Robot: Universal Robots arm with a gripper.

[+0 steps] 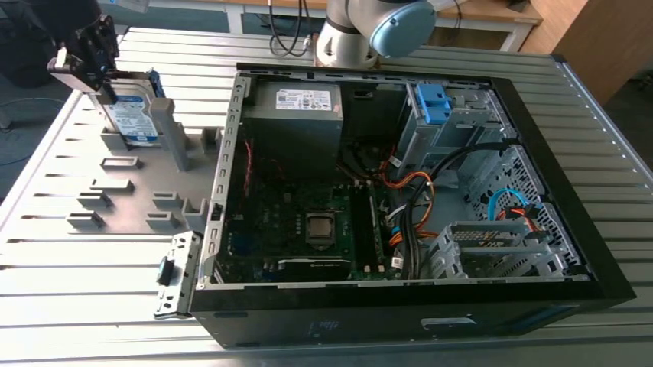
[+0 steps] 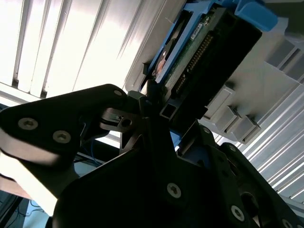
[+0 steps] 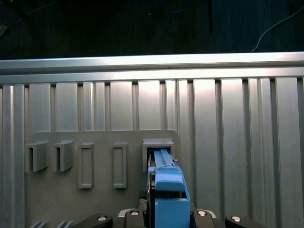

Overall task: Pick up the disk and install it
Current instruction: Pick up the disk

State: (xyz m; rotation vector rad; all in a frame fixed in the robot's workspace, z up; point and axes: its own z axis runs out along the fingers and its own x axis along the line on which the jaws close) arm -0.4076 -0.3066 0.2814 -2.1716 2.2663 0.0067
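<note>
Gripper [image 2: 156, 107] nearest lens in second wrist view, pinching disk [image 1: 133, 115] by upper edge, blue frame between its jaws. Disk upright in slot of grey fixture [image 1: 143, 177], upper left of exterior view, on table [image 1: 61, 267], beside open computer case [image 1: 408, 321]. Judged: rigid, moderately heavy, metal faces slick, circuit board fragile; hold firmly by plastic frame edges, not connector pins.
</note>
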